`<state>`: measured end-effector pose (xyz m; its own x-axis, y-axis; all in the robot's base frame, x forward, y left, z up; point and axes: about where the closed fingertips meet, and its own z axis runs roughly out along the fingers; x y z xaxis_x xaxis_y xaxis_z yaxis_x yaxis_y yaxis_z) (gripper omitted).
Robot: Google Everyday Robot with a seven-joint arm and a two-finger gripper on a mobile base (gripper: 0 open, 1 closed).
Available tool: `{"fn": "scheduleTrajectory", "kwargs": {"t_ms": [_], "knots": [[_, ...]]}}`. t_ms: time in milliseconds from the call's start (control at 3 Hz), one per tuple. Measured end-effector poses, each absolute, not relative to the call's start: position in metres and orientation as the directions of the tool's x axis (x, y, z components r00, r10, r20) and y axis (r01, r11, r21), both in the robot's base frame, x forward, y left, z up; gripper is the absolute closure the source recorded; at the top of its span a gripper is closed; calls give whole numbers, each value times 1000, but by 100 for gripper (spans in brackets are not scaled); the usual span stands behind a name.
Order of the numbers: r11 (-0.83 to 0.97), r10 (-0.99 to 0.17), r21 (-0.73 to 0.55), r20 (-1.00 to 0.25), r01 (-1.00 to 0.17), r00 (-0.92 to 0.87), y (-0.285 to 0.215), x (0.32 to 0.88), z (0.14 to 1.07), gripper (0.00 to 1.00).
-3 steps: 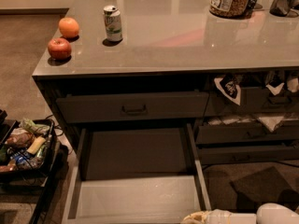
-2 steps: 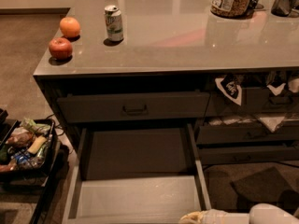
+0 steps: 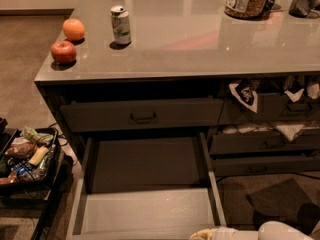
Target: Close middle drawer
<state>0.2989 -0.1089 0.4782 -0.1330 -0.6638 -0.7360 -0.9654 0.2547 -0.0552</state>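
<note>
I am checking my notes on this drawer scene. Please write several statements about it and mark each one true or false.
1. The middle drawer is pulled far out. True.
2. The end effector is above the countertop. False: it is at the bottom edge of the view, by the drawer's right front corner.
3. The can lies on its side. False: it stands upright on the countertop.
4. The apple and the orange sit near the countertop's left corner. True.
</note>
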Motion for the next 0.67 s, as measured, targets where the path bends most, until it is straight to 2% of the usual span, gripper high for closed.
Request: {"fn": "scheduleTrajectory", "kwargs": {"t_ms": [667], "knots": [[282, -674, -2, -712, -959, -196, -111, 278, 420, 100]]}}
